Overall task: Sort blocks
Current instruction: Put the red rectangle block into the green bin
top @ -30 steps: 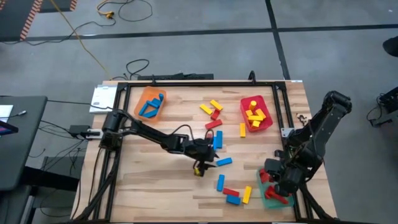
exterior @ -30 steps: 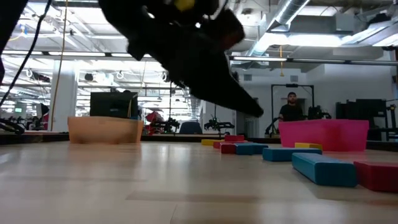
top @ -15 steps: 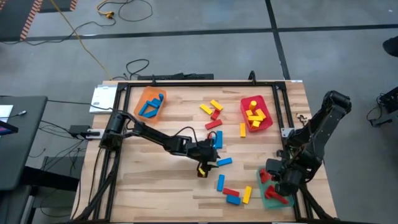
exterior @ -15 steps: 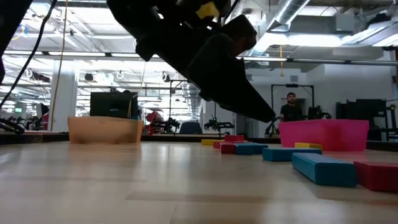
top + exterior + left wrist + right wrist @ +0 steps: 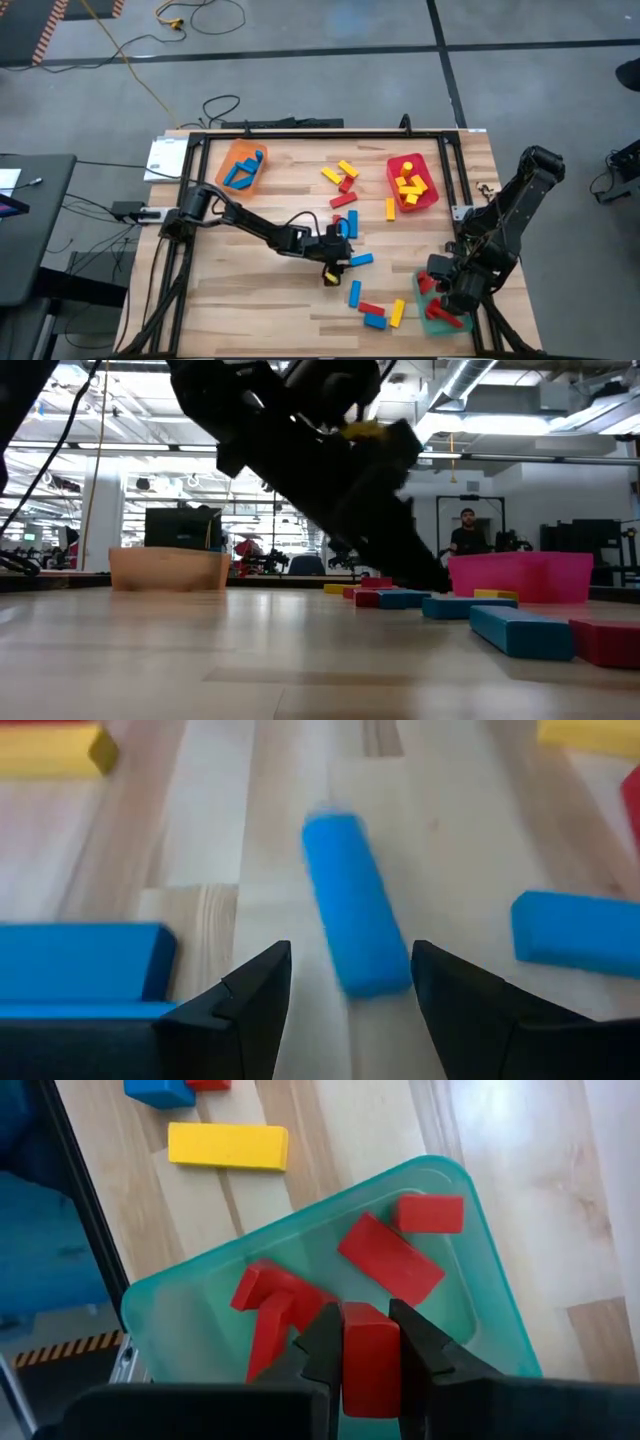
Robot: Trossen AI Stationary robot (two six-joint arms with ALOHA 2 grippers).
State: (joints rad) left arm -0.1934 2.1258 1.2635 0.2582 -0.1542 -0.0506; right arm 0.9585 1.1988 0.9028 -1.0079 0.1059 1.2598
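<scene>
The left gripper (image 5: pixel 333 272) has slid right and nearer the table's front edge, and now hangs with fingers spread astride a blue block (image 5: pixel 354 932) lying on the table (image 5: pixel 240 290). The right gripper (image 5: pixel 370 1342) clenches a red block (image 5: pixel 370 1360) over the green tray (image 5: pixel 480 1310), which holds other red blocks.
</scene>
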